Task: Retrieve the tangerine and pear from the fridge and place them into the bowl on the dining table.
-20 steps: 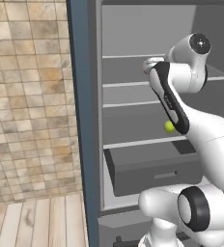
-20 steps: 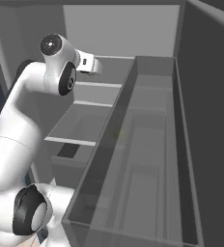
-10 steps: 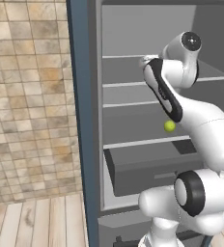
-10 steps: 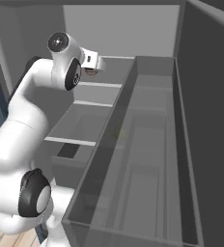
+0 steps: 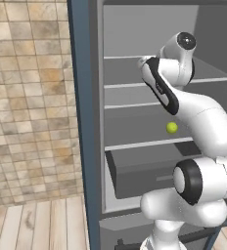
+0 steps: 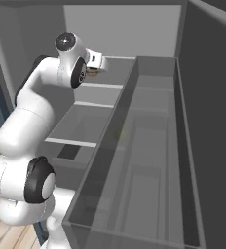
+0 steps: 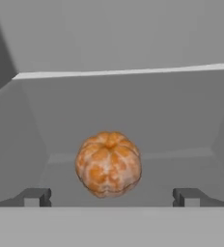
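Note:
The tangerine [image 7: 109, 164], orange and ribbed, rests on a grey shelf inside the fridge [image 5: 81, 122]. It fills the middle of the hand view. My gripper [image 7: 112, 197] is open, one dark fingertip on each side of the fruit and well apart from it. In the right base view my white hand [image 6: 96, 61] reaches in at the upper shelf [image 6: 103, 86]. The pear [image 5: 171, 127], small and yellow-green, lies on a lower shelf just left of my forearm. The bowl and the dining table are out of view.
The fridge's dark blue side panel stands at the left, next to a tan tiled wall [image 5: 27, 107]. A grey drawer [image 5: 135, 171] juts out under the pear's shelf. The open door's deep grey bin [image 6: 149, 160] fills the right side.
The arm has pushed a little deeper into the fridge along the upper shelf. The gripper has stayed open and the pear has not moved.

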